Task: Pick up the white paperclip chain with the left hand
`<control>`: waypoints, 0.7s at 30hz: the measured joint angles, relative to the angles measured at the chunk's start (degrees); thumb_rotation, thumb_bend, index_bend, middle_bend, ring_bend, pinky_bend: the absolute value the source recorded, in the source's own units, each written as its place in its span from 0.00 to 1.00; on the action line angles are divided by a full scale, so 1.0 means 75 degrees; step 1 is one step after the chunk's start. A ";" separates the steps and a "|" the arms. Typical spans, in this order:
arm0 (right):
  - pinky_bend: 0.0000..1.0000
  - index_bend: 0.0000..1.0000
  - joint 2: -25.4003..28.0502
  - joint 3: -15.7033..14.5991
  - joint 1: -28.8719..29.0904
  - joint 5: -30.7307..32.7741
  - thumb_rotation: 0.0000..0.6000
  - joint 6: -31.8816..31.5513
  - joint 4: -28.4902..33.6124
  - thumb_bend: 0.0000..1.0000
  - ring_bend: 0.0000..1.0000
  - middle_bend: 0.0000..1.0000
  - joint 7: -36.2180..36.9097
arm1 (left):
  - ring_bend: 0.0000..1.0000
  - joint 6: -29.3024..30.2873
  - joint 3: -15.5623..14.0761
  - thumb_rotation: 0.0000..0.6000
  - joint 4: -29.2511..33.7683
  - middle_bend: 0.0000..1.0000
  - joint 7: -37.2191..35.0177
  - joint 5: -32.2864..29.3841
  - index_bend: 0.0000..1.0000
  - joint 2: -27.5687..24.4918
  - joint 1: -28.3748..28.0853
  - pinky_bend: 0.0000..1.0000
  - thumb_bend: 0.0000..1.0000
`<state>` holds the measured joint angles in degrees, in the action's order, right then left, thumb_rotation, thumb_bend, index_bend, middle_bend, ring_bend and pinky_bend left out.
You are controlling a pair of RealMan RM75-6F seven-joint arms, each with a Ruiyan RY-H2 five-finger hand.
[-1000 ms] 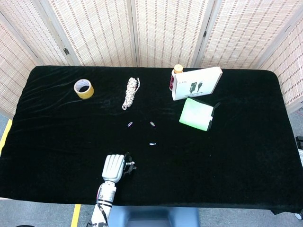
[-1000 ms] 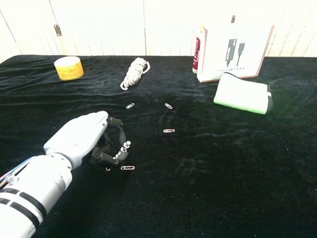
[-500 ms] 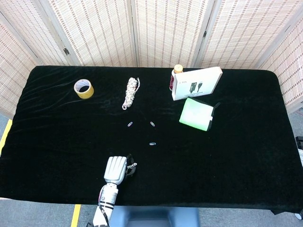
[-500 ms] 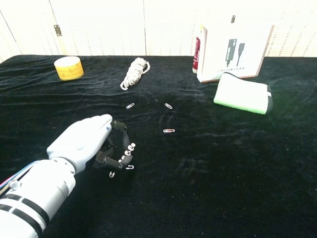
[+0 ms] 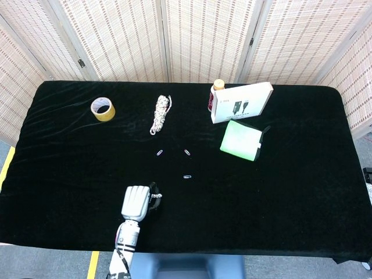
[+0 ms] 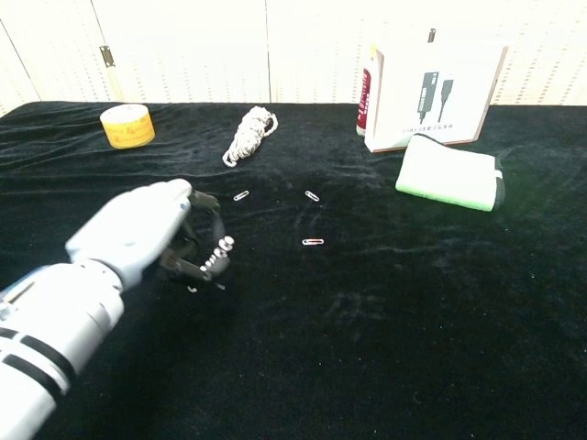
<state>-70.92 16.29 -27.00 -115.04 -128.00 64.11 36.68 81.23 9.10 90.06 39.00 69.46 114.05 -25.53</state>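
one left hand (image 6: 147, 234), palm down, fingers (image 6: 218, 249) curled around the white paperclip chain (image 6: 204, 288)

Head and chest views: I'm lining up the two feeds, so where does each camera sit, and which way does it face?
Head view: high above the near edge, looking steeply down on the whole table; the left hand and forearm show at the bottom.
Chest view: low at the near edge, looking across the table toward the screen; the left hand and arm fill the lower left.
Shared: left hand, tape, rope, box, loose paperclips. The right hand shows in neither.
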 measured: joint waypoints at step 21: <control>0.00 0.00 0.0245 -0.1057 0.0577 0.0377 1.00 0.0015 0.0591 0.09 0.00 0.00 -0.1096 | 1.00 -0.0137 0.0643 1.00 0.0212 1.00 -0.0731 -0.0297 0.85 -0.1352 0.0185 1.00 0.52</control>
<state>-69.08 8.36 -22.68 -112.21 -127.89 68.55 28.46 80.20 13.92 91.65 33.52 67.23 103.92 -24.14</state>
